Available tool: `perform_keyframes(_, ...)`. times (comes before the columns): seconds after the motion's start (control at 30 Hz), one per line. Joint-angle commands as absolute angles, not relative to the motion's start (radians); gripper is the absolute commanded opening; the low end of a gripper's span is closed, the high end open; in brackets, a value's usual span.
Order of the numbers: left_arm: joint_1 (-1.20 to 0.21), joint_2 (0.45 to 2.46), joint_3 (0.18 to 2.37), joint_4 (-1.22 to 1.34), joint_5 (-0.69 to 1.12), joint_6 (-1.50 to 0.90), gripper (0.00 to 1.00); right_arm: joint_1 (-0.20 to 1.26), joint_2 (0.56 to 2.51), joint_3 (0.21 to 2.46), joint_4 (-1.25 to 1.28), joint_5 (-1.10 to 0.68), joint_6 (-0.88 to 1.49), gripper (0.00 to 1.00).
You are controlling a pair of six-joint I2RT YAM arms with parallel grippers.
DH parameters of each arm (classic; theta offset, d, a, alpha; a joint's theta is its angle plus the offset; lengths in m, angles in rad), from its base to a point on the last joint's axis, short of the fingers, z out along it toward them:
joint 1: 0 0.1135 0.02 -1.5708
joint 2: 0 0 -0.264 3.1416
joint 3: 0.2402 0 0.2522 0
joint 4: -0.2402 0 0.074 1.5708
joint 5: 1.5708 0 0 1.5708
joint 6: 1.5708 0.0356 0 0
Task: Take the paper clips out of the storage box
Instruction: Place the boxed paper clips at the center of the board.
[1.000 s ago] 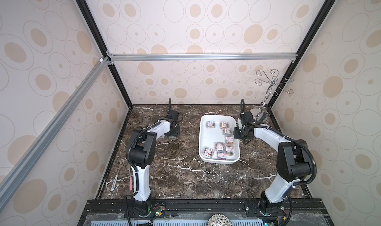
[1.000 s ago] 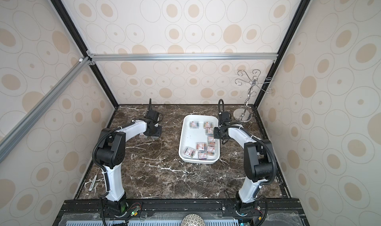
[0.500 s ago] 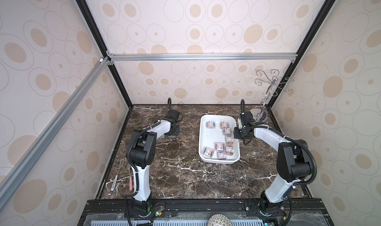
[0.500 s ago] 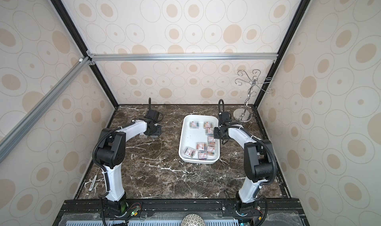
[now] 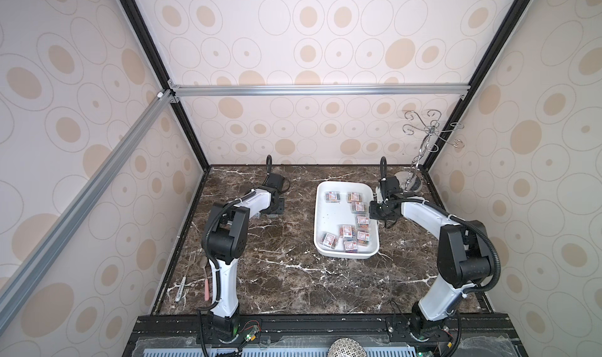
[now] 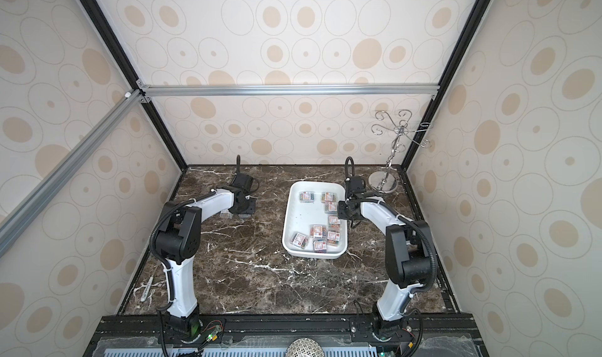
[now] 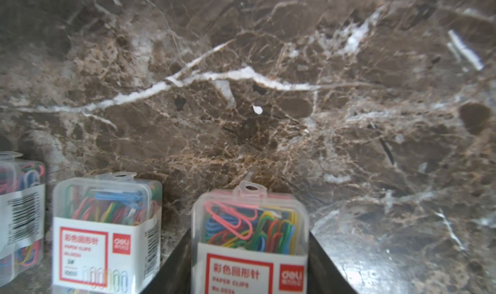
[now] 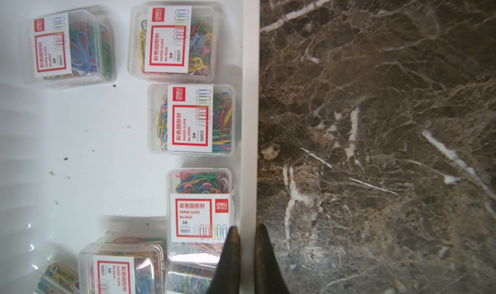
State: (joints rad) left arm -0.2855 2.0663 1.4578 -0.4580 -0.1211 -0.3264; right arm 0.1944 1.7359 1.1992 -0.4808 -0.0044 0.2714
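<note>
Paper clips (image 7: 249,220) pinched by left gripper (image 7: 249,235) — right gripper (image 8: 247,232) closed beside storage box (image 8: 250,91).

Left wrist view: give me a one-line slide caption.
Left claw shut on a paper clip box, two more boxes beside it on the marble table.

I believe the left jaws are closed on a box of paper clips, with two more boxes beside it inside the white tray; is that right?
Not quite. The left wrist view shows the two other boxes standing on the marble tabletop, not inside the white tray. The left jaws are closed on a box of paper clips.
</note>
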Motion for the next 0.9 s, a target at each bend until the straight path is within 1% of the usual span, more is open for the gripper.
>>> perform_keyframes(0.0, -0.285, 2.08, 1.498, -0.475, -0.135, -0.347, 0.51, 0.201, 1.741, 1.167, -0.542, -0.039, 0.254, 0.0)
perform_keyframes(0.13, -0.284, 2.088, 1.503, -0.483, -0.138, -0.347, 0.51, 0.201, 1.741, 1.166, -0.541, -0.04, 0.255, 0.0)
perform_keyframes(0.33, -0.285, 2.106, 1.506, -0.496, -0.147, -0.354, 0.55, 0.201, 1.736, 1.166, -0.541, -0.041, 0.255, 0.0)
perform_keyframes(0.37, -0.285, 2.106, 1.507, -0.495, -0.147, -0.353, 0.56, 0.201, 1.735, 1.164, -0.54, -0.041, 0.253, 0.0)
perform_keyframes(0.53, -0.286, 2.099, 1.506, -0.494, -0.165, -0.355, 0.72, 0.201, 1.736, 1.164, -0.542, -0.042, 0.253, 0.0)
perform_keyframes(0.87, -0.296, 2.044, 1.543, -0.502, -0.187, -0.34, 0.82, 0.201, 1.739, 1.161, -0.533, -0.05, 0.253, 0.0)
